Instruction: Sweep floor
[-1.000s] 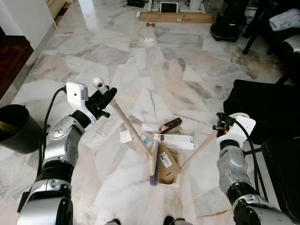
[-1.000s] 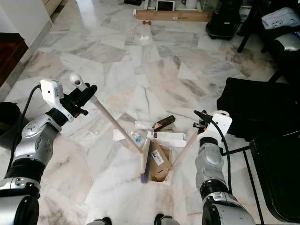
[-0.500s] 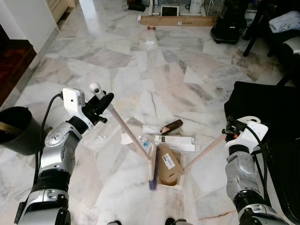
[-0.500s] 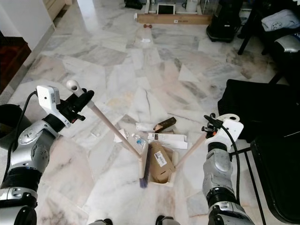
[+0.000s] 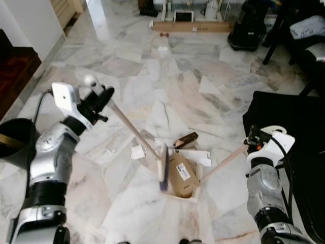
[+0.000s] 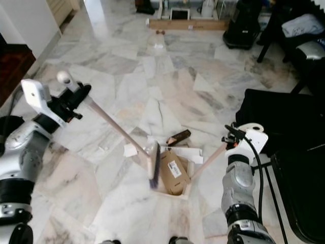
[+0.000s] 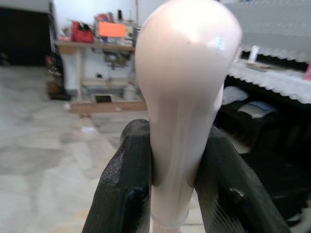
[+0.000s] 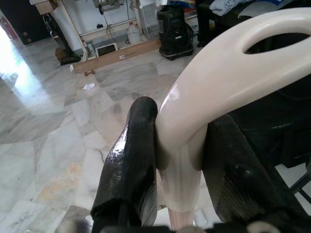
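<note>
Marble floor (image 5: 167, 96) | left hand (image 5: 101, 99) clamps broom (image 5: 133, 133) | right hand (image 5: 252, 140) clamps dustpan (image 5: 223, 161)

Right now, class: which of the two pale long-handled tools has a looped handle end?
The cream dustpan, held by the right gripper. The pale wooden broom in the left gripper ends in a rounded knob.

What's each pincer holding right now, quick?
Left pincer: closed on the broom handle.
Right pincer: closed on the dustpan handle.

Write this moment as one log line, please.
left gripper: shut on broom | right gripper: shut on dustpan | box in dustpan | brush beside box
</note>
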`<state>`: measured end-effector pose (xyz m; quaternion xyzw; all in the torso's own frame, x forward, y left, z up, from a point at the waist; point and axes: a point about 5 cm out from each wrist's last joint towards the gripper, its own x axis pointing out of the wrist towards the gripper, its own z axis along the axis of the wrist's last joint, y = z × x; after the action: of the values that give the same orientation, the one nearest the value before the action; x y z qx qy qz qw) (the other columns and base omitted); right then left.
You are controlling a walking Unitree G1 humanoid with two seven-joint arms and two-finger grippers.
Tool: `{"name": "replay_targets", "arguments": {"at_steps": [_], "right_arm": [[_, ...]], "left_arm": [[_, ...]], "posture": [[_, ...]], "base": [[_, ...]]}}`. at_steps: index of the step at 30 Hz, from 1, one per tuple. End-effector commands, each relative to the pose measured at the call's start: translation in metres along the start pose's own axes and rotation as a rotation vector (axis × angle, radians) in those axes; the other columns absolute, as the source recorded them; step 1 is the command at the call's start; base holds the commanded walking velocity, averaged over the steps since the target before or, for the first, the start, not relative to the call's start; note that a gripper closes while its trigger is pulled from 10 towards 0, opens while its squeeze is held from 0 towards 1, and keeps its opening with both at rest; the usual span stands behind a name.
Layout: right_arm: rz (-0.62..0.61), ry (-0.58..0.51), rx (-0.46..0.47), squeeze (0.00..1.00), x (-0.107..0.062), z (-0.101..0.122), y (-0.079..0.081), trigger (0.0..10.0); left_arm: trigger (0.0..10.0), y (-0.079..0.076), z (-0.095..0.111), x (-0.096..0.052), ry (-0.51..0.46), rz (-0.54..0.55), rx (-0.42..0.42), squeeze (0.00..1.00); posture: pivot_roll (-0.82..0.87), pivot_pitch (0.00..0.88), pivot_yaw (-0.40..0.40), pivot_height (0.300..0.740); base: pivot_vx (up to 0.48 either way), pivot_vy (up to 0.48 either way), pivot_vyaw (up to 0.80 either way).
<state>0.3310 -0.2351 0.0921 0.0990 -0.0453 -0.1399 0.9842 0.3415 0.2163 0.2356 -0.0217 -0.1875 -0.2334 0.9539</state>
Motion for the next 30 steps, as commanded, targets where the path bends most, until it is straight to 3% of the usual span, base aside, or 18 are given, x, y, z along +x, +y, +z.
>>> {"name": "replay_targets", "arguments": {"at_steps": [1,4,7,11,25,30], "right_arm": [[0.019,-0.045,0.005,0.0,0.005,0.011,0.006,10.0],[0.024,-0.045,0.002,0.0,0.005,0.011,0.007,10.0],[0.025,-0.045,0.001,0.0,0.005,0.011,0.007,10.0],[0.039,-0.047,0.006,0.0,0.007,0.014,0.009,10.0],[0.016,-0.063,0.143,0.0,0.009,0.018,0.006,10.0],[0.03,-0.061,0.132,0.0,0.009,0.018,0.008,10.0]], "left_arm": [[10.0,0.003,0.018,0.0,-0.027,-0.001,0.096,0.0],[10.0,0.007,0.014,-0.008,0.013,0.026,0.145,0.0],[10.0,0.008,0.012,-0.01,0.021,0.037,0.141,0.0],[10.0,0.008,-0.016,-0.024,0.116,0.093,0.16,0.0],[10.0,-0.009,-0.07,-0.045,0.241,0.172,0.106,0.0],[10.0,-0.013,-0.079,-0.046,0.247,0.182,0.095,0.0]], "posture": [[0.05,0.092,0.014,0.74],[0.05,0.096,0.012,0.74],[0.05,0.096,0.012,0.74],[0.04,0.1,0.013,0.74],[0.04,0.101,0.023,0.74],[0.04,0.099,0.026,0.74]], "base": [[0.0,0.0,0.0],[0.0,0.0,0.0],[0.0,0.0,0.0],[0.0,0.0,0.0],[0.0,0.0,0.0],[0.0,0.0,0.0]]}}
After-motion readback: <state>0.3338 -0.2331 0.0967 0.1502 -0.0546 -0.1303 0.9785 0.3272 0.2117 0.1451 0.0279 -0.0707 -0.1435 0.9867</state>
